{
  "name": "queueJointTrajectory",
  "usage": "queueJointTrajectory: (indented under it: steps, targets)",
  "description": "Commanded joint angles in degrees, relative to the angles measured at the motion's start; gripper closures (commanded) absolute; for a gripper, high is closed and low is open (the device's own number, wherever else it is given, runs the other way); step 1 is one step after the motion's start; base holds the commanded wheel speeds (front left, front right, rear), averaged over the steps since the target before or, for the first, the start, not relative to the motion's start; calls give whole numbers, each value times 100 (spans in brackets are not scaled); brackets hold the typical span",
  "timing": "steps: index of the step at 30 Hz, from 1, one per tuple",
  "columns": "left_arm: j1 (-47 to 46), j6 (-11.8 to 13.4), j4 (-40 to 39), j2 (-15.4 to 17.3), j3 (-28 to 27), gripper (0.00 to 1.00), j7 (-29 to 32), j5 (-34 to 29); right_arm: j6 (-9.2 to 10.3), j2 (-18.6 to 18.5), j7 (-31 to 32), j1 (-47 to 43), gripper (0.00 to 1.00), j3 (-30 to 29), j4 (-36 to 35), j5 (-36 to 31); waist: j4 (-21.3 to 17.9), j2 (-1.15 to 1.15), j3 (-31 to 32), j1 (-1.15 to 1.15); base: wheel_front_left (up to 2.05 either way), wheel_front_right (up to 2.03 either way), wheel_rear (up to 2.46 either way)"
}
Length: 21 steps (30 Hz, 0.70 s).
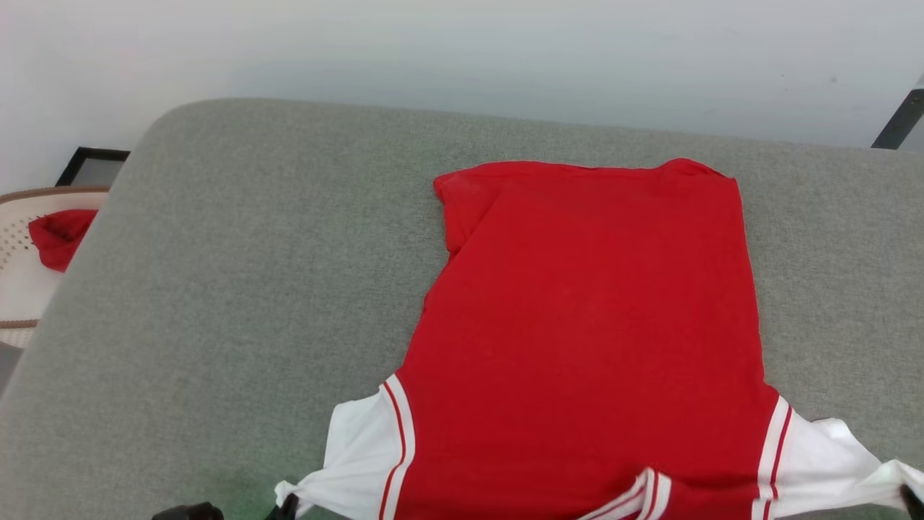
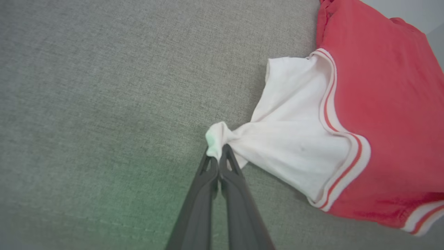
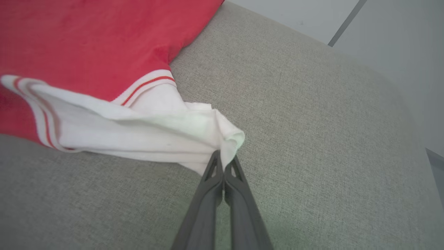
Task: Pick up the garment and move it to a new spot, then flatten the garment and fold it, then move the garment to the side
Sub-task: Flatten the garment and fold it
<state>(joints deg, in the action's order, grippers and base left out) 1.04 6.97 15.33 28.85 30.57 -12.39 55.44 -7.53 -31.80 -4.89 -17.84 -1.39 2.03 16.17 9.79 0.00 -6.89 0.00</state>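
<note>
Grey fabric-covered surface (image 1: 238, 274) takes up most of the head view, with a rounded far-left corner and a pale wall behind it.

Garment (image 1: 592, 325) lies flat on the surface, right of centre, plain red side up. The hem is at the far end and the collar end is nearest the robot. The far-left hem corner (image 1: 462, 209) is a bit folded and bunched. Striped collar trim (image 1: 642, 495) shows at the bottom edge of the head view. Both white sleeves are pulled out sideways, each drawn to a point at its tip.

Left sleeve (image 2: 295, 139) is stretched away from the red body, with striped trim at the seam and its tip twisted into a small knob. Right sleeve (image 3: 138, 128) is creased in long folds, with its tip bunched too.

Off the surface at far left is a pale woven basket (image 1: 18, 289), partly cut off by the frame. A small red scrap (image 1: 58, 235) sits in it, and a black frame (image 1: 90, 166) is behind it.

Left gripper (image 2: 219, 152): jaws pinched tight on the left sleeve tip, low over the surface, at the lower-left edge of the head view. Right gripper (image 3: 222, 159): jaws pinched tight on the right sleeve tip, barely visible at the lower-right corner of the head view. I can't tell whether the jaw tips touch the surface.
</note>
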Motion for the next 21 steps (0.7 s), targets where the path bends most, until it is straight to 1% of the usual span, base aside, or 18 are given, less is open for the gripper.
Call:
queueJointTrajectory:
  steps: [1,7,8,10,13,14,15,21]
  targets:
    - [-66,-32,62,-2,-22,100,-29,-20,8,12,20,-3,100,-5,0,15,3,0,3,0,0,0,0]
    - [-268,-193,363,-170,25,100,-118,-103,8,-19,216,-20,100,136,-87,116,11,0,17,0,0,0,0]
    - [-296,-209,401,-195,23,100,-124,-120,8,-25,244,-18,97,152,-113,143,3,0,15,0,0,0,0]
    - [-346,-254,464,-238,32,100,-144,-129,8,-52,344,-34,73,211,-173,204,-13,0,4,0,0,0,0]
    - [-381,-307,550,-300,24,100,-178,-140,8,-71,494,-56,53,230,-275,321,-40,0,-15,0,0,0,0]
    - [-399,-334,572,-317,18,100,-179,-141,8,-66,550,-60,8,223,-316,344,-49,0,-24,0,0,0,0]
    - [-415,-341,593,-333,15,100,-188,-147,8,-56,629,-65,0,205,-354,390,-59,0,-35,0,0,0,0]
    - [-499,-443,695,-442,23,100,-213,-181,7,-19,1005,-71,0,87,-854,677,-84,0,-119,0,0,0,0]
